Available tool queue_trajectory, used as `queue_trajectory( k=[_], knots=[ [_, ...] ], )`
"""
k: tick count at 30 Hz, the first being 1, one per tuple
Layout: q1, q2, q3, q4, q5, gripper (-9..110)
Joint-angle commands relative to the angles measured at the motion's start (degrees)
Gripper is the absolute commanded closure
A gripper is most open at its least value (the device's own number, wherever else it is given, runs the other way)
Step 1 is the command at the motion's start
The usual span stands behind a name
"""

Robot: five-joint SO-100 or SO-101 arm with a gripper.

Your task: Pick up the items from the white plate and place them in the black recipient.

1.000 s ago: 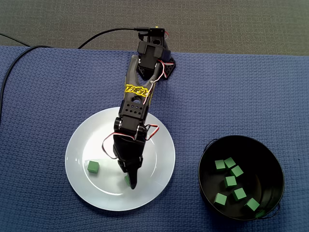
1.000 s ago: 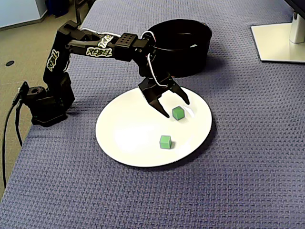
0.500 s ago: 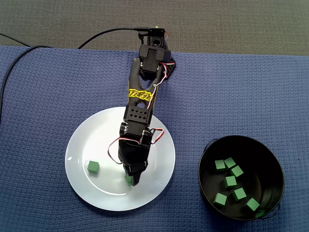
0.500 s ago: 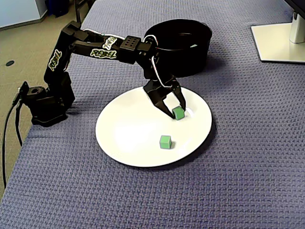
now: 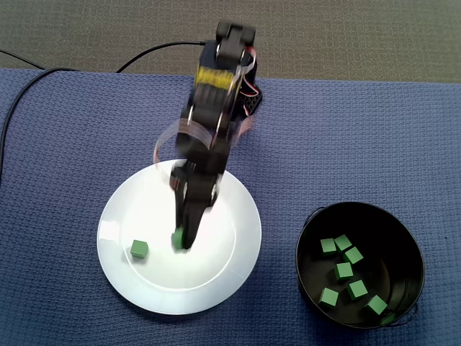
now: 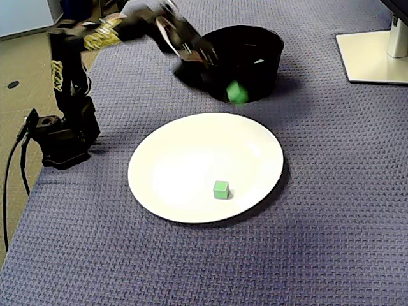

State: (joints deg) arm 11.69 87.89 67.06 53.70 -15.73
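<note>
Jaws of your gripper [image 6: 233,90] pinch a green cube [image 6: 238,94] high, clearing the white plate [image 5: 119,216] rim for the black recipient [image 5: 305,277] at three o'clock.

White plate [image 5: 130,209], green cube [image 5: 139,249]. Second green cube [image 6: 237,92] at black arm [image 5: 209,122] tip, yellow label [image 5: 214,76]. Black bowl [image 5: 392,241], green cubes [image 5: 344,271]. Dark blue waffle cloth [image 5: 360,130]. Grey carpet [image 5: 360,36], black cable [image 5: 164,47].

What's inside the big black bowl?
Seven green cubes lie on the black bowl's bottom. One more green bit peeks out at the rim, partly hidden. In a fixed view from the side, the bowl's wall hides them all.
</note>
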Motion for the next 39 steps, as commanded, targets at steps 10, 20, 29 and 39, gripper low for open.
queue_trajectory(
  k=[10,20,29,39],
  knots=[
    [-31.11,-1.14,-3.87,-15.82,-9.23,101],
    [-38.41,-23.64,-3.43,-15.73,-12.92,91],
    [-32.52,-8.09,-8.7,4.92,-21.36,71],
    [7.47,12.83,10.46,12.92,-17.31,77]
  ],
)
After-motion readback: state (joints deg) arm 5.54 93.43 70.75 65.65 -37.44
